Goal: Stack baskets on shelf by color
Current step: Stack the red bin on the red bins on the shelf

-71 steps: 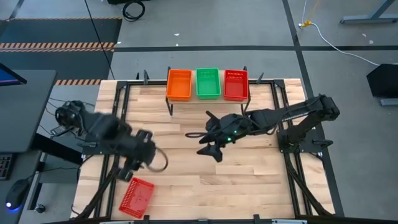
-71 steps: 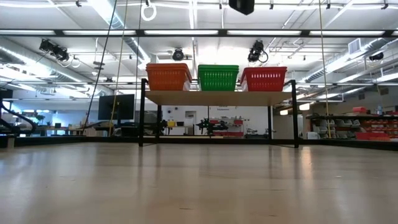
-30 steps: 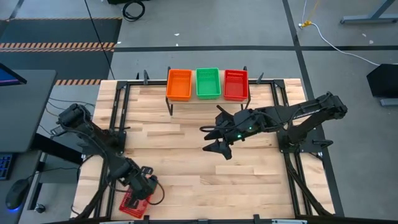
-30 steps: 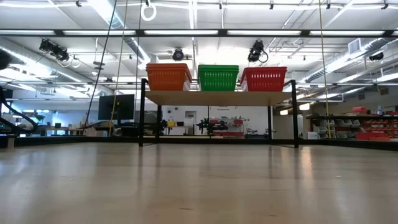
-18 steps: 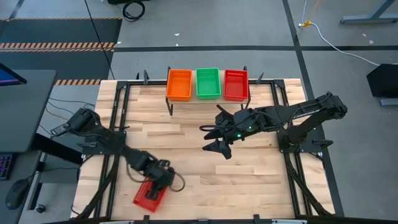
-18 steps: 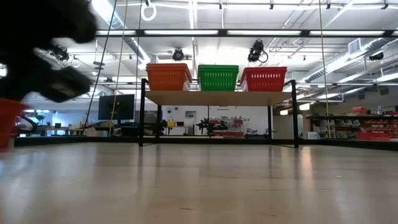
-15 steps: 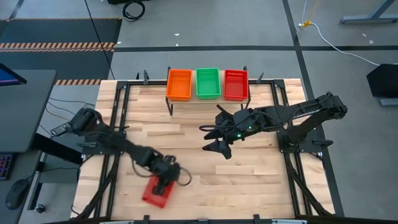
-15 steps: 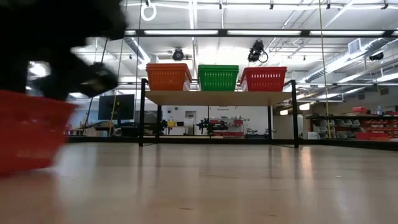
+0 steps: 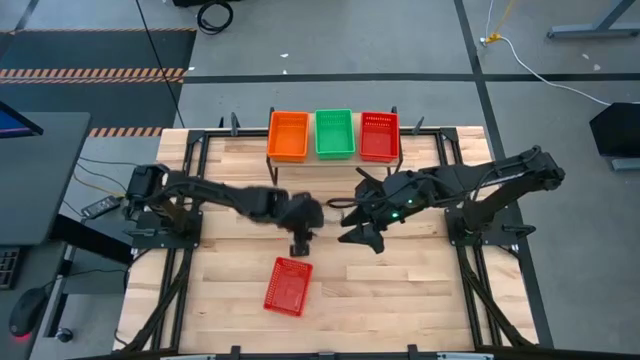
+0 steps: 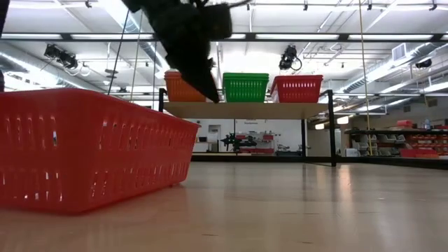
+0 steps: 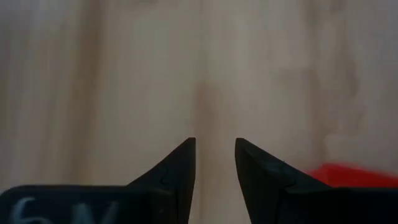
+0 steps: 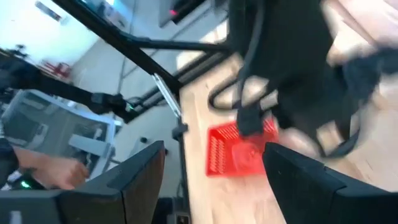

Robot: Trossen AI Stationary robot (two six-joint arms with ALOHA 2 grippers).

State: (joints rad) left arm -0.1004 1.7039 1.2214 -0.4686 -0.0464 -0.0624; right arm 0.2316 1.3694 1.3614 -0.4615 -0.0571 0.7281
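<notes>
Two hands are mine here. My left hand (image 9: 301,243) hangs over the middle of the tabletop (image 9: 420,300), fingers pointing down and parted by a narrow gap with only bare wood between them — it is grasping nothing. The loose red basket (image 9: 287,285) lies flat on the planks just in front of it, open side up, apart from my fingers. It sits near the centre rather than out at the edge, which I judge puts it within easy reach of my other arm.

My right hand (image 9: 362,226) waits just beside the left one, a little toward the shelf, its two fingers spread wide and empty. From its wrist camera I look past those fingers at the red basket (image 12: 241,149) and my left arm across it, so the hand seems aimed for the pick-up.

Beyond both hands stands the shelf (image 10: 245,110) at the far edge of the tabletop. It carries the orange stack (image 9: 288,135), the green stack (image 9: 335,133) and the red stack (image 9: 379,136) side by side. Red sits on my right, so I judge the loose basket belongs there. How many baskets each stack holds I cannot tell.
</notes>
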